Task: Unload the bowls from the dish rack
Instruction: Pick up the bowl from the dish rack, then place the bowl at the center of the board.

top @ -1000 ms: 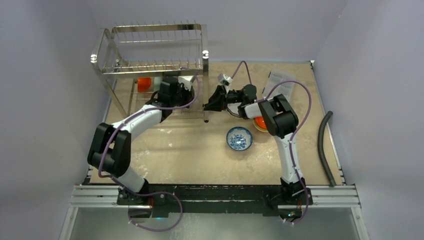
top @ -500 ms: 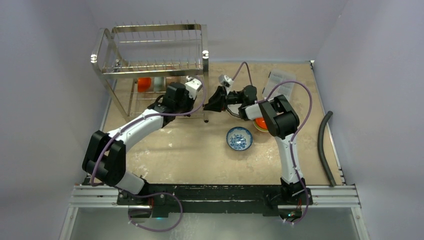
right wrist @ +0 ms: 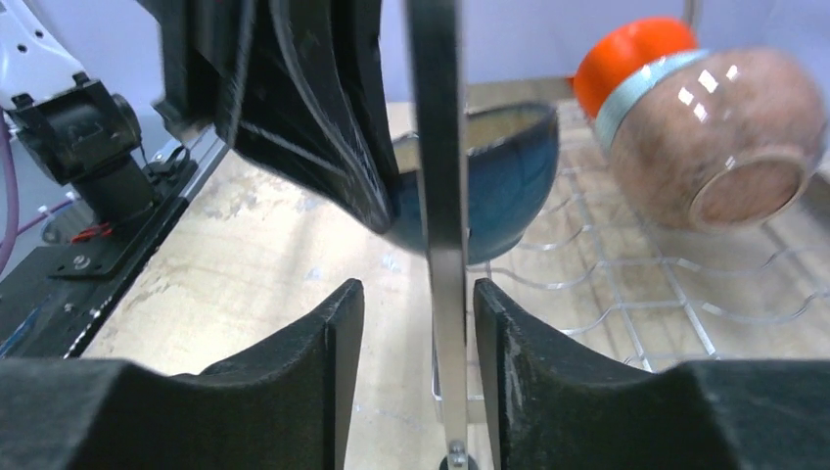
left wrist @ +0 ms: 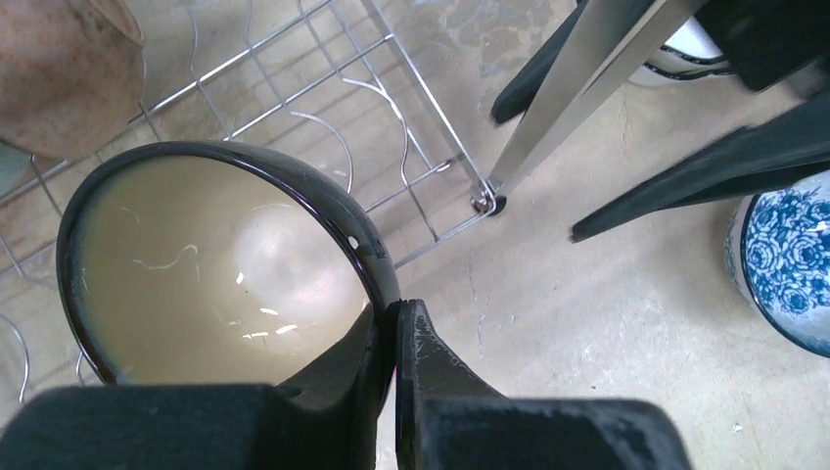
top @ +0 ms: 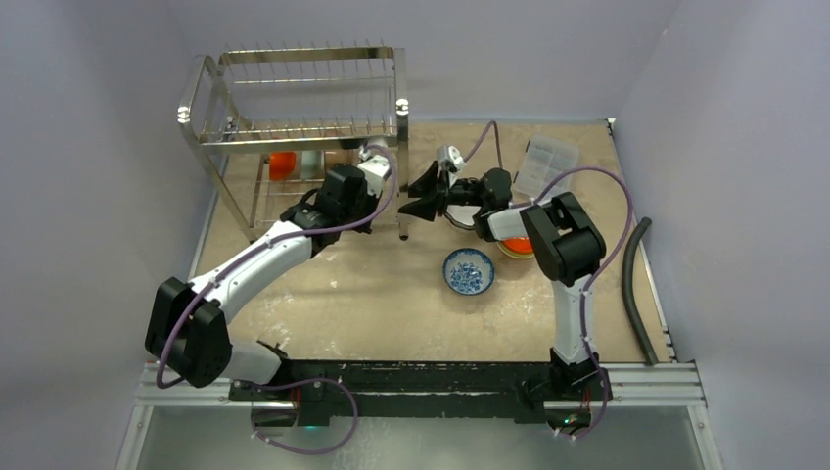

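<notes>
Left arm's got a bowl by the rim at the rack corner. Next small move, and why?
Probably lift the left gripper slightly and draw the cream-lined bowl out over the table. It is shut on the dark rim, the bowl is over the dish rack's lower wires, and the right gripper stands open around the corner post close by, so steer clear of that.

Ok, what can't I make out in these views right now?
Top view: teal bowl in the left fingers, hidden under that wrist.
Top view: orange bowl on the table, mostly covered by the right arm.
Left wrist: blue-patterned bowl, cut off by the right edge.
Right wrist: whether the right fingers touch the rack post; too close to tell.
</notes>
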Tool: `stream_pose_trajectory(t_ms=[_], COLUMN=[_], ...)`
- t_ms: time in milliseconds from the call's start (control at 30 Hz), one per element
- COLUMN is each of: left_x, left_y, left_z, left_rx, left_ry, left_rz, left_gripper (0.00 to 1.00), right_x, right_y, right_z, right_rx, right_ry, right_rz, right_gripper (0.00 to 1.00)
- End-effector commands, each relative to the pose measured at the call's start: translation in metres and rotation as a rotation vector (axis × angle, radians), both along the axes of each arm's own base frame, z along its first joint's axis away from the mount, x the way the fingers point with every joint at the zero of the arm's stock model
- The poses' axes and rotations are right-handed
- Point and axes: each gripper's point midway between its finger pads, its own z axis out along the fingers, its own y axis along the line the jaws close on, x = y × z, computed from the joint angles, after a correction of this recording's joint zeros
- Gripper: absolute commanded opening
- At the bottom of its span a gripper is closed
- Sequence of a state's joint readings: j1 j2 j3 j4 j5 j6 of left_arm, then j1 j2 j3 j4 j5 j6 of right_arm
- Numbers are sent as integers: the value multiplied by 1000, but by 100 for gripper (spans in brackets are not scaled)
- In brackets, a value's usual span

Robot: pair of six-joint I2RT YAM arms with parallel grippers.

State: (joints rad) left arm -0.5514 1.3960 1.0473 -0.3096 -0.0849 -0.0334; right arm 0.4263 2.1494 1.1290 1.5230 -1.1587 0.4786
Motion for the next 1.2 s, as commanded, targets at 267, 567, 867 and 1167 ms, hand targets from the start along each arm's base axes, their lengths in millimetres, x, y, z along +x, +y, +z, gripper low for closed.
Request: stream_pose_trajectory(t_ms=[267,567,867,1167], left_x=[-15,-52,-91,-129], left_y=[0,-16,-51,-92], left_z=[75,51,33,3], left_rx=[-132,-124,-109,-16], left_ry=[-128,-44,2,23], left_rz=[69,14,-107,-298], left_gripper=[0,0,0,0], right_x=[-6,-1,-19,-58], right_y=[-24,-59,-98,-125], right_z=[86,104,114,86], right_rx=[94,-13,66,31], right_ry=[-258,-166,52,247], right_rz=[-246,-534,-785,-869], right_gripper=[69,81,85,86])
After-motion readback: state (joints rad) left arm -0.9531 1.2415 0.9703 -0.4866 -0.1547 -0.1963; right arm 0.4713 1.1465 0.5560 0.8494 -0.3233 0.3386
